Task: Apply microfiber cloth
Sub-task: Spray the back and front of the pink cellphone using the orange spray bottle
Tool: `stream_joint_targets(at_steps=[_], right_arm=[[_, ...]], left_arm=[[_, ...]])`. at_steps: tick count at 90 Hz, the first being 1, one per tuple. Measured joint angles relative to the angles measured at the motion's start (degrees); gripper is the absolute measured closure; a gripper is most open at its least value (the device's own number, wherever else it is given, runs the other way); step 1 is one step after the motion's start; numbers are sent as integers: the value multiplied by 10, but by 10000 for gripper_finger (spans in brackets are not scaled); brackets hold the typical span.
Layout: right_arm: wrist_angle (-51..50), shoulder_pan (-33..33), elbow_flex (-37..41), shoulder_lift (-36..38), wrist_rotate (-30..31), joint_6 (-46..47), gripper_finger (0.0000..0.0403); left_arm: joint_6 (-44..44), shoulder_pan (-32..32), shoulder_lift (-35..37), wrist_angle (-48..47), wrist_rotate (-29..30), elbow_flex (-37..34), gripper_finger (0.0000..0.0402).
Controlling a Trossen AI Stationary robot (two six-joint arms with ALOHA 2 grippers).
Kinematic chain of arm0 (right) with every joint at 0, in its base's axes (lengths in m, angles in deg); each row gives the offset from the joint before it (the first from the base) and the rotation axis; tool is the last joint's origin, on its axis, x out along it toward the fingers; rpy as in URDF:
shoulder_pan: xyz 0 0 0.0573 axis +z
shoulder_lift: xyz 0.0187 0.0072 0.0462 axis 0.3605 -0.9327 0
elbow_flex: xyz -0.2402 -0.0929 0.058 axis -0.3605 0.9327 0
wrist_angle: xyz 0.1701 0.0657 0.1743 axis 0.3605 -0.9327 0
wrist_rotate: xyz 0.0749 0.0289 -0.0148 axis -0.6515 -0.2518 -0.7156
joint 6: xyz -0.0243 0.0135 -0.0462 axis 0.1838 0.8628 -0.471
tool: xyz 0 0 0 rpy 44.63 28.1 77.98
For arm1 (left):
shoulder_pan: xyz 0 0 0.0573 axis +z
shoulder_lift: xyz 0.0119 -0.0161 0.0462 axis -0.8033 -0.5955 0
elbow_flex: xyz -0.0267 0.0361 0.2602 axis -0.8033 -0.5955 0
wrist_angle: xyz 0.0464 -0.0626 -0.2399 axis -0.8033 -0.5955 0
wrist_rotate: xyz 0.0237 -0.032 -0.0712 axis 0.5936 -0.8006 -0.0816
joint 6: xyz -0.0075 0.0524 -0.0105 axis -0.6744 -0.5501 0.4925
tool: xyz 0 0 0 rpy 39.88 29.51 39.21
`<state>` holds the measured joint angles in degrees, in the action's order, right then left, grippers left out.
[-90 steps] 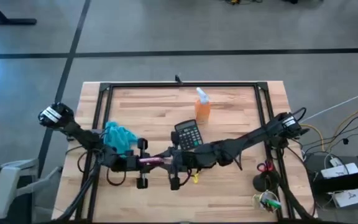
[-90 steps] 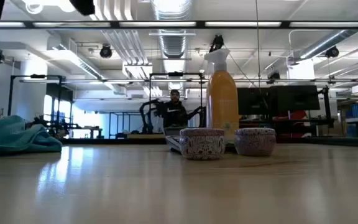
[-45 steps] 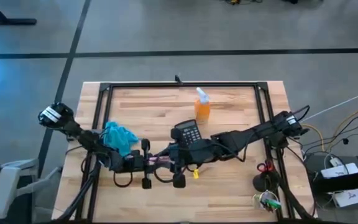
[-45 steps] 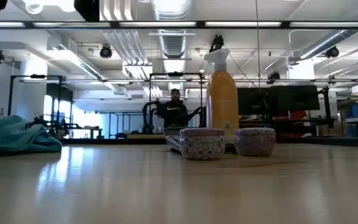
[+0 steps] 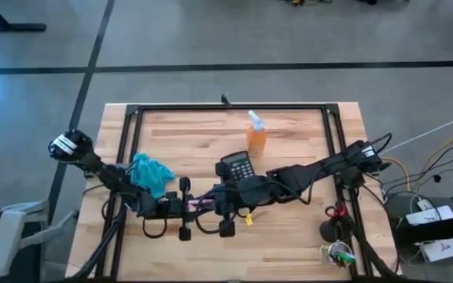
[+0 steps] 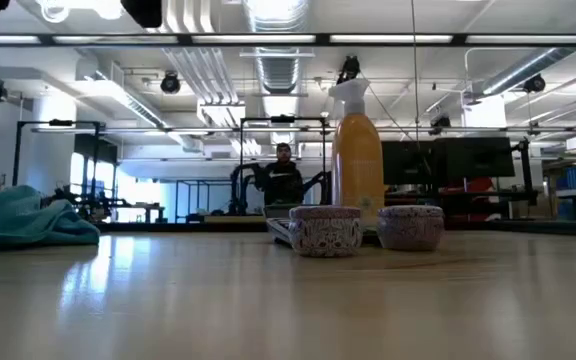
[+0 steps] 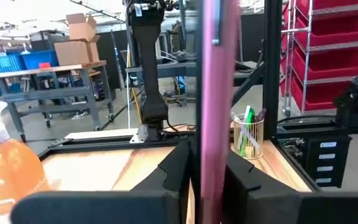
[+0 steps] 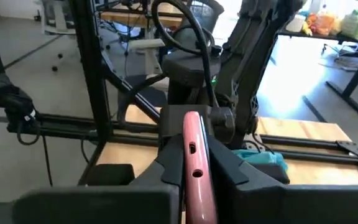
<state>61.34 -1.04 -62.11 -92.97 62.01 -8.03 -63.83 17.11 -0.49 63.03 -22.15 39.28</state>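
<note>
the microfiber cloth [image 5: 151, 173] is lying crumpled near the table's left edge, touching nothing but the wood; in the low view it [image 6: 23, 222] is resting in a heap and untouched. the left gripper [image 5: 185, 206] is hanging over the front middle of the table, its jaws closed on a pink phone [image 5: 200, 203]. the right gripper [image 5: 223, 206] is meeting it from the other side, jaws closed on the same phone [image 8: 194, 163], which both wrist views are showing between the fingers. judgement: a handover of the phone is in hand; wiping is not yet begun. the next move is calling for one gripper to let go and reach back for the cloth, just beside the left arm. an orange spray bottle [image 5: 256, 135] is standing toward the rear middle, a black calculator [image 5: 238, 168] in front of it; neither is blocking the cloth. two small patterned tins [image 6: 325, 230] are showing in the low view. a person [image 6: 284, 178] is standing far off in the room.
</note>
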Motion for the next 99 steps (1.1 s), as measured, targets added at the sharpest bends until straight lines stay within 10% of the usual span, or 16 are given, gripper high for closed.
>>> stream_joint_targets(at_steps=[49,99], right_arm=[[-245,48,2,29,175,57,387],[-769,-10,76,132,362,397,387]], left_arm=[[200,-28,188,-346,93,-13,301],[390,133,86,-370,65,-39,326]])
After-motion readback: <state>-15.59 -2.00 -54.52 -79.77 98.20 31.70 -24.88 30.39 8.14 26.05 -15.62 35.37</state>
